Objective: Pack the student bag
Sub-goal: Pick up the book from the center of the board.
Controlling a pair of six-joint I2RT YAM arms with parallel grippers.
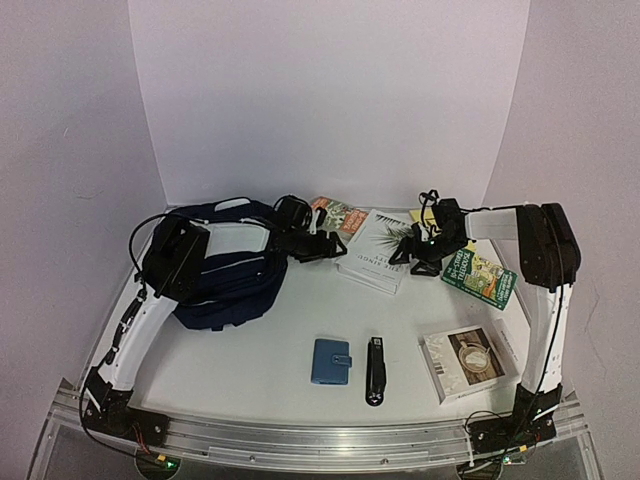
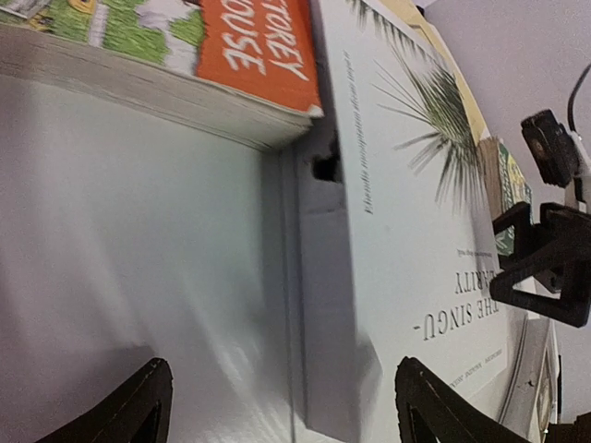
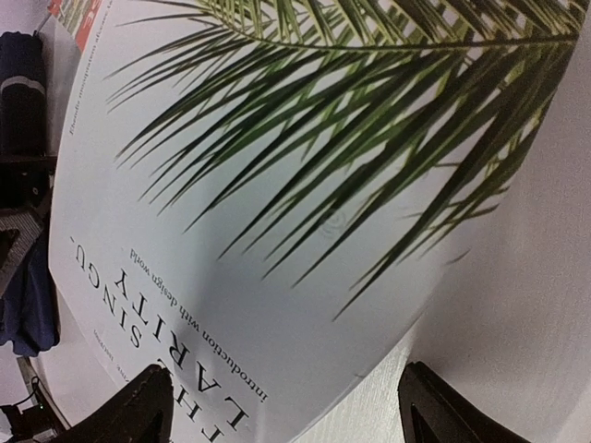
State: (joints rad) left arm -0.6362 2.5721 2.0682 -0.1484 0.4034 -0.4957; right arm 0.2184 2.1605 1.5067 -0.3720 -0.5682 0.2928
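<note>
1. Hanging low at the left edge of the white palm-leaf book [image 1: 378,255], the left gripper [image 2: 286,411] has its jaws spread wide and holds nothing; the book's spine runs between them, one fingertip [image 2: 148,406] over bare table [image 1: 250,360] beside the book, the other over its cover
2. At the book's right edge the right gripper [image 3: 286,420] is just as wide and just as empty, one fingertip [image 3: 138,411] over the cover's printed title, the other past the book's edge above the table
3. Left of the book lies the student bag [image 1: 225,275], dark navy with white patches, near the book but not touching it; the left arm [image 1: 175,262] reaches across the bag's top toward the book
4. An orange-and-green book [image 2: 249,55] butts against the white book's far left corner
5. A green book [image 1: 482,278] sits just right of the white book, beyond the right gripper, and a yellow edge [image 1: 413,216] shows at the white book's far right corner
6. On the near side of the white book, well apart from it, are a light-blue wallet [image 1: 331,361], a narrow black tool [image 1: 376,370] just beside the wallet, and a flat white box [image 1: 468,365] further right
</note>
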